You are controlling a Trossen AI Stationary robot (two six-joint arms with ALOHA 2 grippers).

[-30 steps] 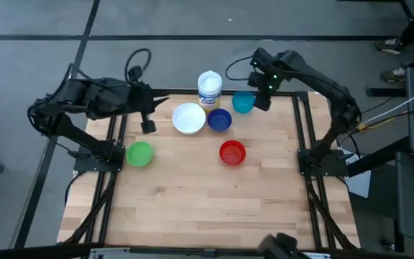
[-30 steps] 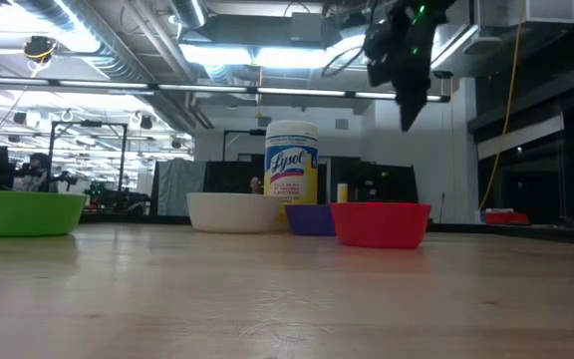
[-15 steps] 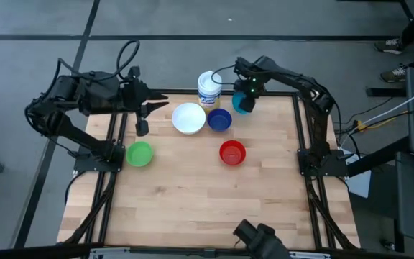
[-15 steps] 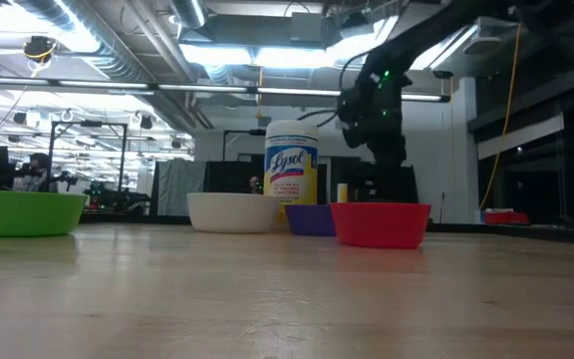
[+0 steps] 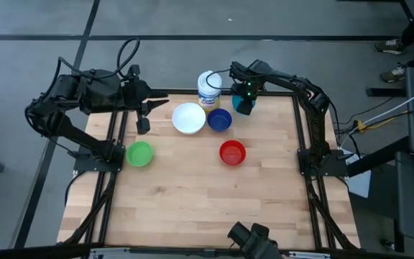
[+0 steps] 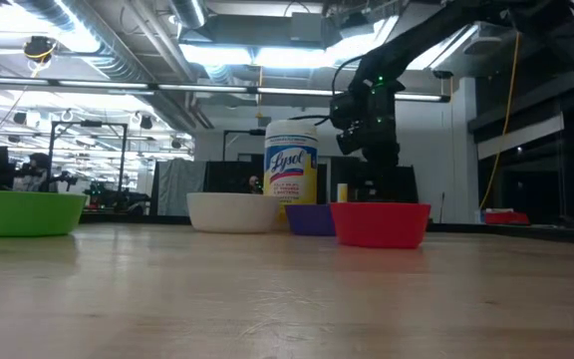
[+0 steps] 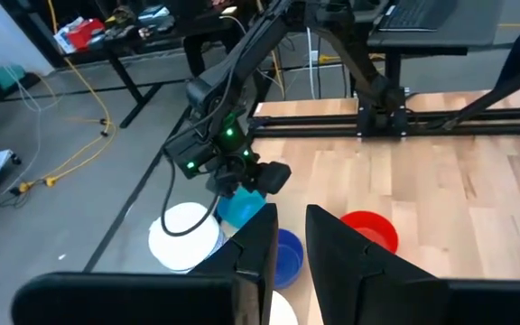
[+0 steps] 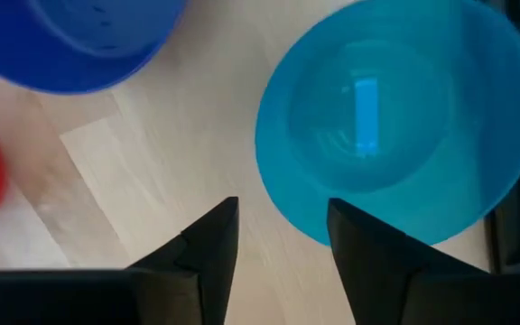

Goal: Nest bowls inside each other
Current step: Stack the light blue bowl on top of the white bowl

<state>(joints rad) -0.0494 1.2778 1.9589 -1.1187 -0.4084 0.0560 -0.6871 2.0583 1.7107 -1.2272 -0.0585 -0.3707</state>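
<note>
Five bowls rest on their bases on the wooden table. The white [image 5: 188, 118] and dark blue [image 5: 219, 120] bowls sit side by side at the far middle. The red bowl [image 5: 232, 152] is nearer, and the green bowl [image 5: 139, 153] is at the left. The teal bowl [image 8: 395, 117] is at the far right. My right gripper [image 8: 283, 217] points down over it, open, with one finger outside its rim and one over its inside; it also shows in the high view [image 5: 244, 101]. My left gripper [image 7: 290, 217] is raised above the table's far left corner [image 5: 157, 106], slightly open and holding nothing. My right gripper comes from above at the teal bowl's rim [image 8: 298, 209], which lies between its two open fingers. I cannot tell whether either finger touches the rim. The bowl sits flat on the table.
A white-lidded tub with a yellow label [image 5: 208, 88] stands upright behind the white and blue bowls, close to the teal one. Black frame rails [image 5: 304, 122] run along the table's sides. The near half of the table holds no objects.
My right gripper has come down and a little toward the table's left, from above the far right edge to just over the teal bowl. It is still open. My left gripper has rolled slightly in place. No bowl has moved.
</note>
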